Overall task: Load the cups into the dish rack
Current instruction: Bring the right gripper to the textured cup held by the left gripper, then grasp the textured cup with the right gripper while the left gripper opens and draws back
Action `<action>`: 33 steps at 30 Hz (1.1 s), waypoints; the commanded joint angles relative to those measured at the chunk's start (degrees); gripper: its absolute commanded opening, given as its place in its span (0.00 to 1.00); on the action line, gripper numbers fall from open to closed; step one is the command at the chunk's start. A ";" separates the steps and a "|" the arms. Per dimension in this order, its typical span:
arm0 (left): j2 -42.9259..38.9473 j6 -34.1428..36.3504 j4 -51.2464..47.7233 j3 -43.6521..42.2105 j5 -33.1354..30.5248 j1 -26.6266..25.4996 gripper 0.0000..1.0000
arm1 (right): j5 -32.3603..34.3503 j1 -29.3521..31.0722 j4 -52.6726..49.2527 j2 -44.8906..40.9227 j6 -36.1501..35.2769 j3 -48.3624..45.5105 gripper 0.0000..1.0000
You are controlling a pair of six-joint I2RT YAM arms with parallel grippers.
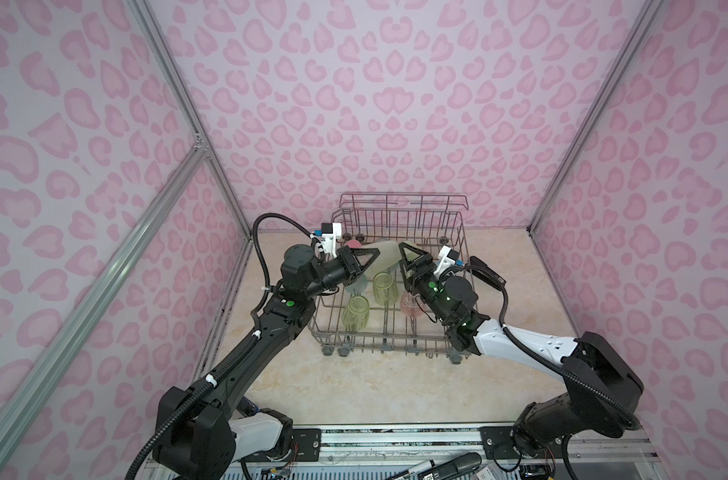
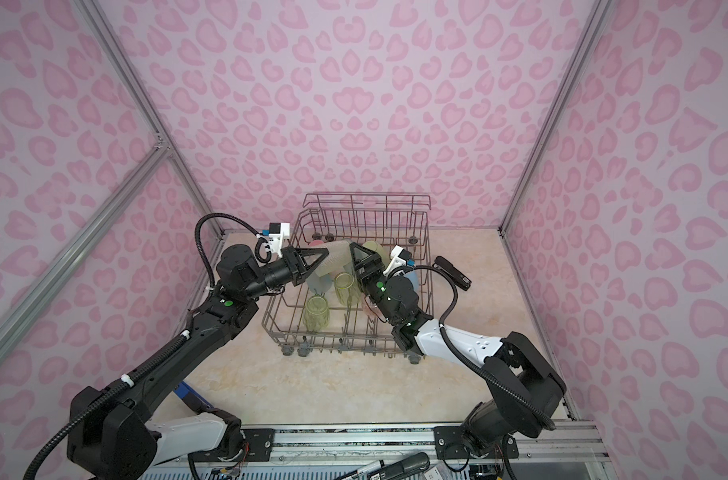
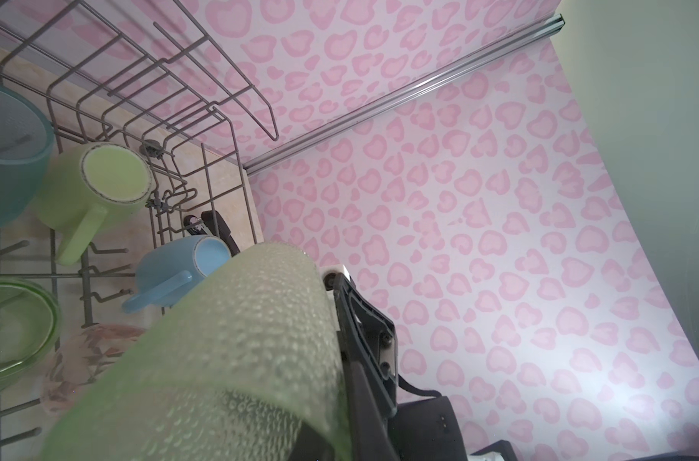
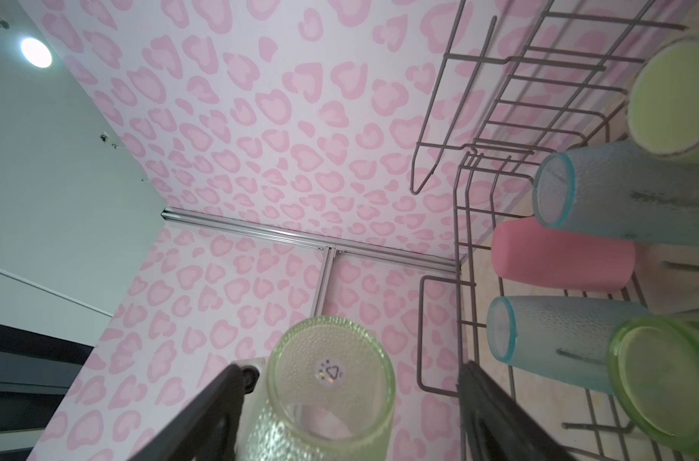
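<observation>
A pale-green pebbled tumbler (image 1: 385, 254) (image 2: 339, 254) (image 3: 236, 351) lies level above the grey wire dish rack (image 1: 395, 338) (image 2: 345, 337). My left gripper (image 1: 368, 259) (image 2: 321, 261) is shut on its rim end. My right gripper (image 1: 402, 259) (image 4: 352, 367) stands open around its base end (image 4: 332, 375), with a gap on one side. Upside down in the rack stand green glasses (image 1: 356, 318) (image 1: 385, 286), teal tumblers (image 4: 619, 199) (image 4: 559, 339), a pink tumbler (image 4: 563, 255), a salmon cup (image 1: 412, 305), a light-green mug (image 3: 100, 187) and a light-blue mug (image 3: 176, 271).
A black stapler (image 1: 485, 272) (image 2: 451, 272) lies on the beige table just right of the rack. The rack's taller back rail (image 1: 404, 201) stands close to the pink patterned rear wall. Side walls close in the table left and right.
</observation>
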 commanded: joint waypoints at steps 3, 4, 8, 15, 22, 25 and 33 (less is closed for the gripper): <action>1.53 -0.92 6.32 -0.37 0.00 -0.77 0.06 | 0.13 0.08 5.96 2.64 3.76 1.03 0.83; 1.77 -0.92 6.77 -0.33 0.11 -1.00 0.06 | -0.17 0.14 6.18 3.03 3.85 1.46 0.83; 3.25 -0.82 7.79 -0.02 0.12 -2.01 0.06 | -0.10 0.58 6.02 3.89 3.91 2.28 0.81; 5.91 -1.05 9.51 0.91 0.62 -2.19 0.06 | 0.24 0.98 4.97 3.29 3.81 1.45 0.73; 8.43 -1.13 9.53 3.12 1.76 -2.20 0.08 | 0.87 0.64 1.87 1.20 1.82 0.92 0.59; 8.66 -0.51 8.61 3.52 1.96 -2.12 0.20 | 1.47 0.59 0.26 -0.08 0.18 0.82 0.57; 8.28 5.42 -2.89 5.99 1.25 -1.35 0.69 | 4.87 0.32 -11.04 -6.49 -10.84 0.92 0.55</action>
